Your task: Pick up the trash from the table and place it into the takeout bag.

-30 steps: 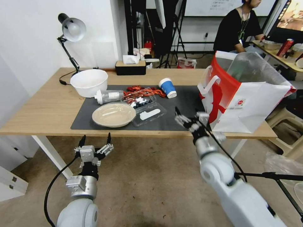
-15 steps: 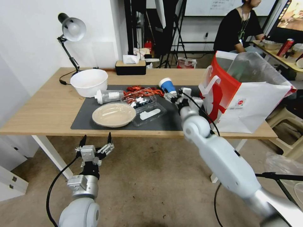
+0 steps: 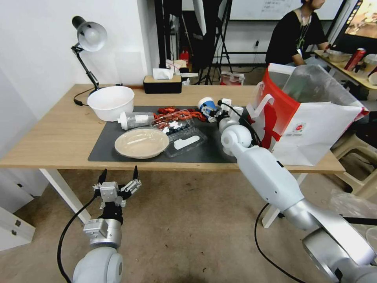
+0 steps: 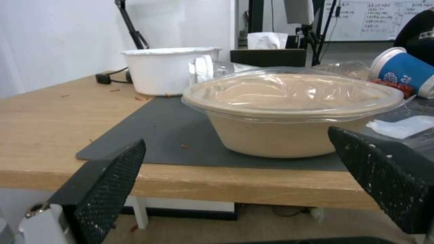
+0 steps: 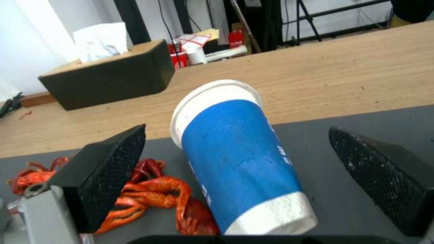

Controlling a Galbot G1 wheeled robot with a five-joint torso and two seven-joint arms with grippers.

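My right gripper [image 5: 235, 183], fingers spread wide and holding nothing, sits just near of the blue paper cup [image 5: 239, 159] lying toppled on the mat's far side, rim pointing far-left (my left gripper [image 3: 118, 181] waits unclenched just off the table's near edge).

The right gripper [image 3: 215, 111] has reached forward from the tabletop's [image 3: 59, 133] near edge to the tipped blue paper cup [image 3: 207, 107], fingers [image 5: 108, 176] spread around it.

Blue paper cup [image 5: 239, 159] between spread claw [image 5: 235, 169] fingers [image 5: 108, 173]
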